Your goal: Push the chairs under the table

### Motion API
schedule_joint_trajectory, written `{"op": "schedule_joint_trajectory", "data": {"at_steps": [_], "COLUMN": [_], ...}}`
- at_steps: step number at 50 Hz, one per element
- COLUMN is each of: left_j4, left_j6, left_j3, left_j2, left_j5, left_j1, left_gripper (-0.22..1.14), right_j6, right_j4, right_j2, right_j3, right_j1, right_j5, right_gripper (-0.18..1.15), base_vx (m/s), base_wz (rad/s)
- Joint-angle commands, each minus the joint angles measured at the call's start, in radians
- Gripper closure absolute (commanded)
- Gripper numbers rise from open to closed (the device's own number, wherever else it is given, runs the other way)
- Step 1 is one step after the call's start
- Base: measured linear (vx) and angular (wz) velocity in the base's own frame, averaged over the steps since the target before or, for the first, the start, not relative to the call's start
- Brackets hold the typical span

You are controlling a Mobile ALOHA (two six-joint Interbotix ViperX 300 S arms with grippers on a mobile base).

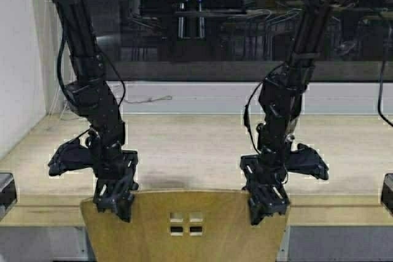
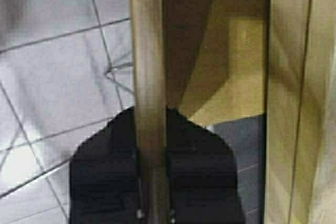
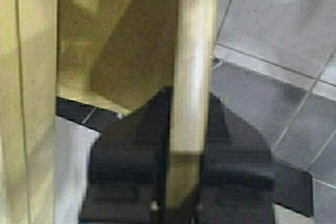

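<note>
Your left gripper and right gripper each pinch the top edge of the chair. It is tan wood with four small square holes, right against the table.

Grey tiled floor with thin darker grout lines, seen in both wrist views; a bright glare patch on one tile. White wall at far left in the high view. Dark window glass across the back, reflecting lit panels and furniture shapes. Pale sill ledge runs below it, a thin dark cable lying along it.
</note>
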Motion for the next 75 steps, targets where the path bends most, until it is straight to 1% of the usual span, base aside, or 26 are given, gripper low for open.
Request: {"op": "schedule_joint_trajectory", "data": {"at_steps": [1,7,9,11,15,21,23,25,29,32,47,62,67,75], "left_j4": [0.015,0.015,0.015,0.015,0.015,0.025,0.032,0.043,0.064,0.067,0.067,0.066,0.066,0.086], "left_j6": [0.017,0.017,0.017,0.015,0.015,0.018,0.018,0.018,0.018,0.017,0.015,0.014,0.014,0.017], "left_j3": [-0.025,-0.025,-0.023,-0.021,-0.025,-0.026,-0.02,-0.014,0.014,0.034,0.144,0.29,0.325,0.348], "left_j2": [0.002,0.002,0.0,-0.003,-0.009,-0.02,-0.029,-0.038,-0.069,-0.098,-0.261,-0.436,-0.492,-0.537], "left_j5": [-0.006,-0.006,-0.008,-0.012,-0.025,-0.051,-0.06,-0.072,-0.091,-0.103,-0.106,-0.094,-0.094,-0.094], "left_j1": [-0.003,-0.003,-0.003,-0.003,-0.003,-0.003,-0.003,-0.003,-0.003,-0.003,-0.006,-0.031,-0.051,-0.066], "left_gripper": [0.88,0.87,0.85,0.81,0.67,0.35,0.24,0.15,0.0,-0.03,-0.03,-0.03,-0.03,-0.03], "right_j6": [-0.06,-0.066,-0.066,-0.067,-0.074,-0.086,-0.086,-0.086,-0.08,-0.077,-0.083,-0.072,-0.084,-0.094], "right_j4": [-0.012,-0.015,-0.018,-0.02,-0.031,-0.074,-0.077,-0.075,-0.074,-0.072,-0.074,-0.072,-0.075,-0.098], "right_j2": [0.009,0.014,0.015,0.015,0.015,0.009,0.002,-0.009,-0.038,-0.067,-0.244,-0.483,-0.535,-0.569], "right_j3": [-0.008,-0.008,-0.009,-0.012,-0.017,-0.04,-0.037,-0.029,0.005,0.034,0.176,0.337,0.373,0.388], "right_j1": [0.017,0.017,0.015,0.017,0.017,0.017,0.015,0.012,0.006,-0.002,-0.008,-0.008,-0.006,0.018], "right_j5": [-0.034,-0.038,-0.04,-0.04,-0.031,-0.017,-0.018,-0.015,-0.02,-0.029,-0.051,-0.084,-0.086,-0.101], "right_gripper": [0.92,0.9,0.86,0.79,0.56,0.14,0.04,-0.01,-0.02,-0.01,-0.01,-0.01,-0.01,-0.01], "base_vx": [0.01,0.01,0.01,0.0,0.0,0.0,0.0,-0.01,-0.02,0.0,0.02,0.0,-0.02,-0.05], "base_wz": [0.01,0.01,0.0,0.0,0.0,0.0,0.0,0.01,-0.02,0.0,0.0,0.0,0.0,0.01]}}
